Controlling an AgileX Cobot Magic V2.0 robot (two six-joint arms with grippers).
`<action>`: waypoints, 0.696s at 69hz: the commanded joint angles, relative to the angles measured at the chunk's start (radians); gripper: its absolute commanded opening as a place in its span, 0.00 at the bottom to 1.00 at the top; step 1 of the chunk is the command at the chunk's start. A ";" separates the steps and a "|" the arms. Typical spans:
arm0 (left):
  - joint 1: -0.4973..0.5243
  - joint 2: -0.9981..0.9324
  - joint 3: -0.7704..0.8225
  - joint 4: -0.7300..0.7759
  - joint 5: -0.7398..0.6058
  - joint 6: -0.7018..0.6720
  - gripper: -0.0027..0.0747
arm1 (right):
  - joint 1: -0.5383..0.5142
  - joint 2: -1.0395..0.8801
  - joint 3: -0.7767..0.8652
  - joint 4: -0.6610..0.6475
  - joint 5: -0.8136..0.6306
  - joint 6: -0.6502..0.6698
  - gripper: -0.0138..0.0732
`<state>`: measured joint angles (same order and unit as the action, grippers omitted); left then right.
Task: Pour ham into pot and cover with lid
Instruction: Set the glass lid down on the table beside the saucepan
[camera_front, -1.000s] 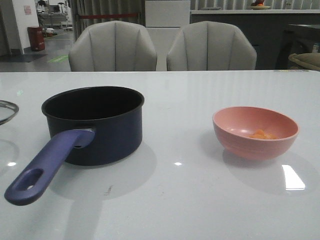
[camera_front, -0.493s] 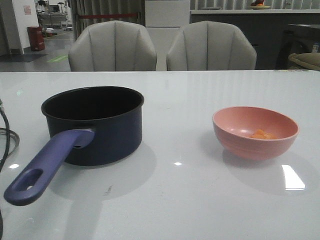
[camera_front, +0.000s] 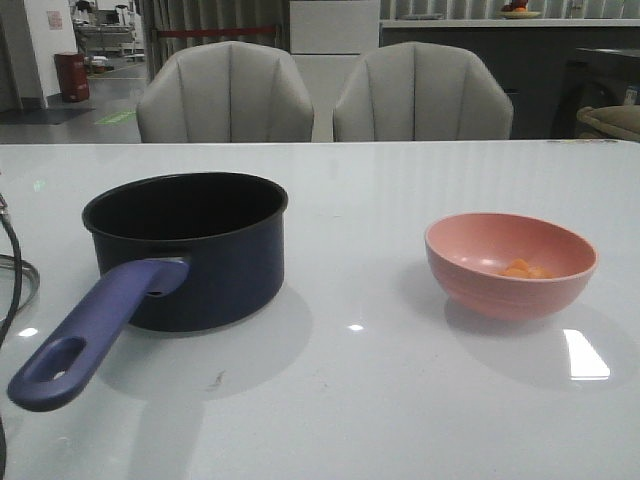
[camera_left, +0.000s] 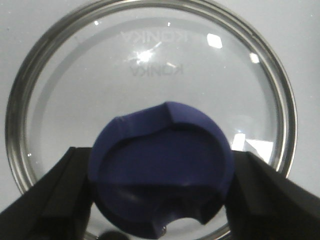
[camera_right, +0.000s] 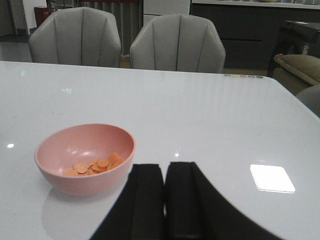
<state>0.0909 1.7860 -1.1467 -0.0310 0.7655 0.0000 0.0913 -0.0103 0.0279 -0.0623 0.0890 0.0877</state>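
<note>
Two grippers on my feeds. On my left wrist feed, my left gripper (camera_left: 160, 200) straddles the lid's (camera_left: 150, 65) blue knob (camera_left: 162, 175), fingers (camera_left: 50, 195) open at either side; contact unclear. Pot (camera_front: 200, 250) stands left on the white table (camera_front: 380, 400), handle toward me. Ham (camera_right: 95, 166) lies in the pink bowl (camera_front: 510, 265), well right. Right gripper (camera_right: 164, 200) hovers pressed closed, empty, near the bowl.

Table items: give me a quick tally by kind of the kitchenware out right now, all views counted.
Pot: 1
Lid: 1, under the left gripper
Bowl: 1, holding the ham
Total: 3 pieces of kitchenware
</note>
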 joint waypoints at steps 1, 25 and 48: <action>0.003 -0.051 -0.021 -0.002 -0.009 0.000 0.69 | -0.004 -0.021 -0.006 -0.002 -0.077 -0.012 0.34; 0.003 -0.051 -0.025 0.016 -0.004 0.000 0.83 | -0.004 -0.021 -0.006 -0.002 -0.077 -0.012 0.34; -0.008 -0.091 -0.025 0.020 -0.006 0.017 0.84 | -0.004 -0.021 -0.006 -0.002 -0.077 -0.012 0.34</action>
<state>0.0909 1.7724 -1.1468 -0.0127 0.7754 0.0062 0.0913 -0.0103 0.0279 -0.0606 0.0890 0.0877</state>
